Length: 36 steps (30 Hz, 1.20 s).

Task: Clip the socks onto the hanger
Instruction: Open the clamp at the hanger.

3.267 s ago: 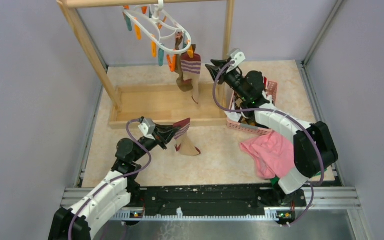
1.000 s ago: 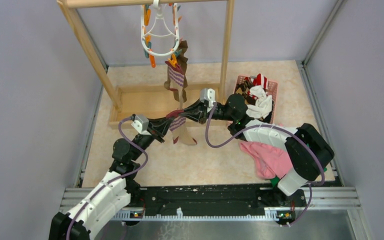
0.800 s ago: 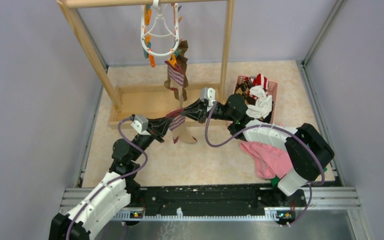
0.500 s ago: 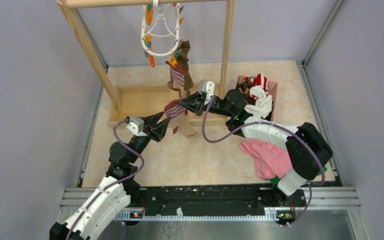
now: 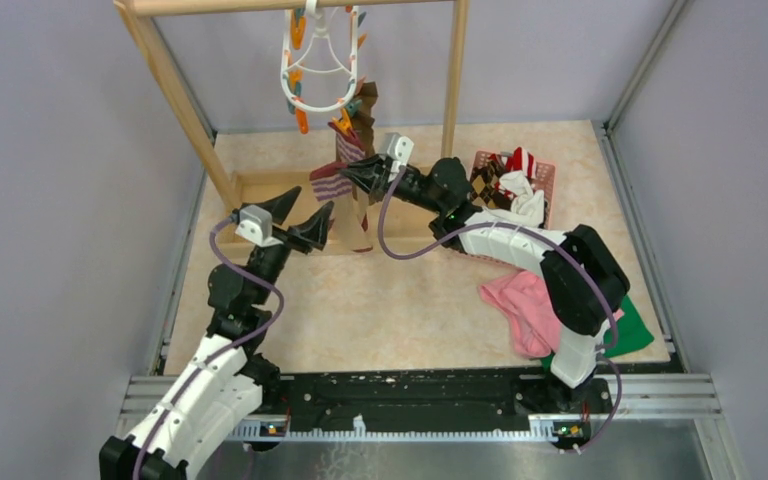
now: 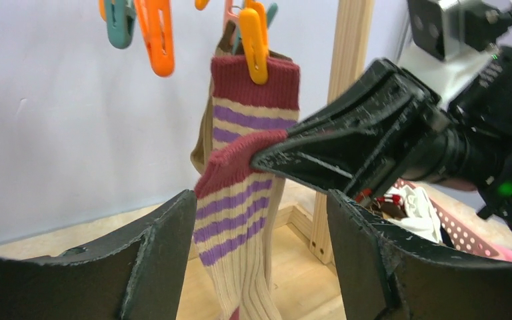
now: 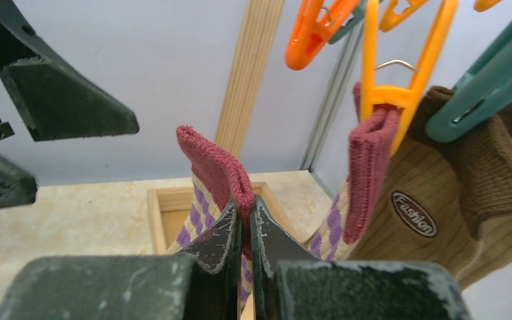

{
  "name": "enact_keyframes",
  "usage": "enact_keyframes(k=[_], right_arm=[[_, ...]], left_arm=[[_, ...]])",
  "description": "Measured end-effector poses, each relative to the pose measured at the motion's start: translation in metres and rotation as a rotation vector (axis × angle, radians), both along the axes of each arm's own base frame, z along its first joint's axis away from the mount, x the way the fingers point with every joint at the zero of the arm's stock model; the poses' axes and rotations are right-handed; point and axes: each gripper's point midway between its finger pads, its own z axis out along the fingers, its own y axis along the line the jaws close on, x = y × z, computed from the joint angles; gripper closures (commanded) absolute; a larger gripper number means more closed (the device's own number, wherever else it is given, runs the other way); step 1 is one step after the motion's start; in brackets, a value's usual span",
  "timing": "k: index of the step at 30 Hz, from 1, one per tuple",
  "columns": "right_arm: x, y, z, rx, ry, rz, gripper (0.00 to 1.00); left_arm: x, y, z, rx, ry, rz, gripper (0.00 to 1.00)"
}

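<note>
R gripper (image 7: pixel 245 208) pinched shut on maroon cuff of striped sock (image 6: pixel 233 220), held up near hanger (image 5: pixel 317 62), just beside clipped twin (image 6: pixel 257 100). L gripper (image 5: pixel 310 203) wide open, empty. Sock hangs beyond its fingertips, prob. not touching.
</note>
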Motion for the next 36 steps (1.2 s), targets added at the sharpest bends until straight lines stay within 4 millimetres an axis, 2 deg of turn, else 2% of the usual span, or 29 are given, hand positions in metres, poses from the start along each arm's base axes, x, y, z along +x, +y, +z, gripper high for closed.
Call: enact_keyframes(k=[5,13,20,26,32,36], right_arm=[[0.019,-0.008,0.001,0.013,0.012,-0.071,1.0],[0.052,-0.037,0.001,0.026,0.022,-0.17,1.0],[0.058,-0.047,-0.01,0.012,0.042,-0.196,1.0],[0.061,-0.051,-0.007,0.018,0.044,-0.202,1.0],[0.062,-0.053,-0.008,0.02,0.052,-0.202,1.0],[0.062,-0.053,-0.008,0.02,0.055,-0.198,1.0]], left_arm=[[0.022,0.013,0.017,-0.033,0.018,-0.009,0.16],[0.052,0.02,0.023,-0.132,0.096,-0.153,0.13],[0.066,0.023,0.037,-0.192,0.124,-0.276,0.11],[0.068,0.013,0.056,-0.237,0.126,-0.402,0.12],[0.076,0.008,0.048,-0.303,0.183,-0.476,0.12],[0.074,0.001,0.047,-0.324,0.205,-0.506,0.12]])
